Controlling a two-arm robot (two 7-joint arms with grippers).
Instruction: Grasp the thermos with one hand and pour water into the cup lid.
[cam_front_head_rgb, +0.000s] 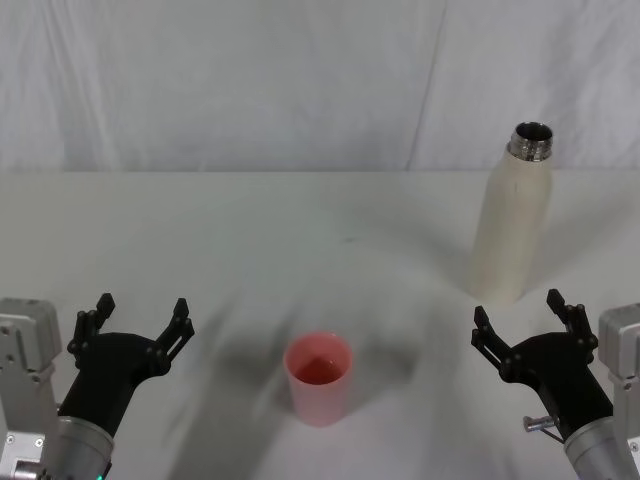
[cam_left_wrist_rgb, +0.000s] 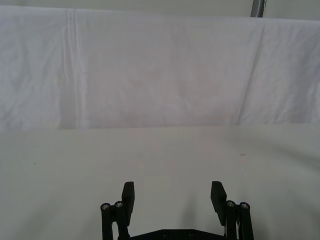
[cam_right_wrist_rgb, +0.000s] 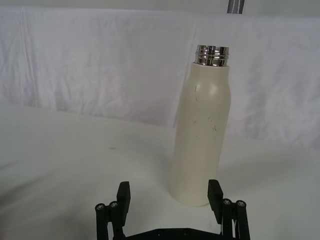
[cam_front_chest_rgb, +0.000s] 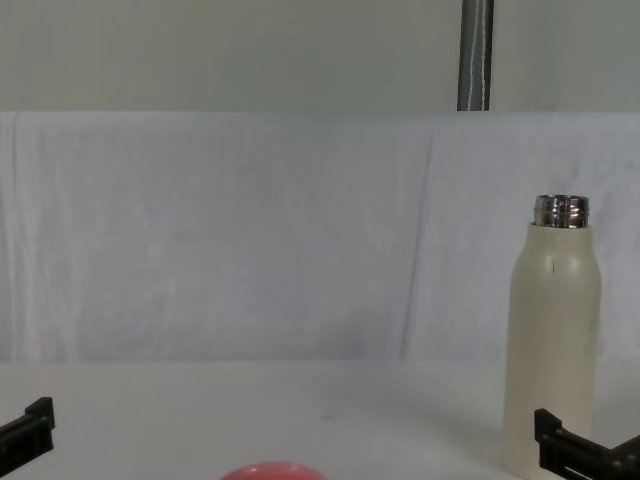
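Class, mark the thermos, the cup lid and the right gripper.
thermos (cam_front_head_rgb: 512, 235), head view, cream body.
cup lid (cam_front_head_rgb: 319, 387), head view, pink side wall.
right gripper (cam_front_head_rgb: 518, 319), head view, midway between the open fingertips.

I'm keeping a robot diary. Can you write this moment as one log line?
left gripper: open, idle | right gripper: open, near thermos | thermos: upright, uncapped, ungrasped | cup lid: centre table, upright

thermos (cam_front_head_rgb: 511, 232) standing upright toward the bench's far right side, cream-white, matte, silver threaded neck open at the top, no cap on. cup lid (cam_front_head_rgb: 318, 378), small and pink-red, sits mouth up near the front edge, around the middle, well apart from the thermos.
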